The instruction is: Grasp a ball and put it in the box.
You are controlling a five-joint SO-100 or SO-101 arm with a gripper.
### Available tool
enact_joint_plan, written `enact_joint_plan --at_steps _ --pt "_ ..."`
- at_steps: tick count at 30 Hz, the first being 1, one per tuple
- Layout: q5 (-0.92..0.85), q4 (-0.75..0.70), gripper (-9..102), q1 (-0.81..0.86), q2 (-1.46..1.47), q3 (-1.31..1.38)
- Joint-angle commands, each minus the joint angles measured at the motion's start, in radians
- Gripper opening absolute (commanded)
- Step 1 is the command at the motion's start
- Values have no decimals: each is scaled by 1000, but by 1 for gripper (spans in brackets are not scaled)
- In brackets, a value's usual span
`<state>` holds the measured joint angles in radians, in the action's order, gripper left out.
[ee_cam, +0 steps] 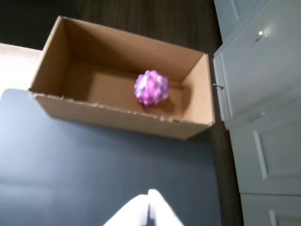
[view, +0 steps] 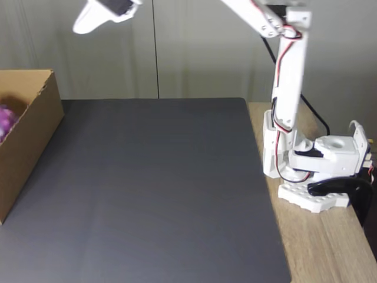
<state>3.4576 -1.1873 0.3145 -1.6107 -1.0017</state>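
The pink-purple bumpy ball (ee_cam: 151, 87) lies on the floor of the brown cardboard box (ee_cam: 117, 117), right of its middle in the wrist view. In the fixed view a sliver of the ball (view: 5, 121) shows inside the box (view: 32, 127) at the left edge. My white gripper (ee_cam: 149, 207) enters the wrist view from the bottom, fingers together, shut with nothing in it, well short of the box. In the fixed view the gripper (view: 82, 25) hangs high above the mat, to the right of the box.
A dark grey mat (view: 147, 194) covers the table; the box stands at its left end. The arm's base (view: 318, 171) sits on bare wood at the right. White cabinet doors (ee_cam: 263, 103) and dark flooring lie beyond the table in the wrist view.
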Motion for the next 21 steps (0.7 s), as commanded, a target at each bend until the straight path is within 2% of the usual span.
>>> enact_joint_plan --at_steps 1,10,21 --pt "-15 57 0 14 -156 -133" --pt "-44 186 0 60 -543 -615" --pt "-77 253 0 -32 -905 -1118"
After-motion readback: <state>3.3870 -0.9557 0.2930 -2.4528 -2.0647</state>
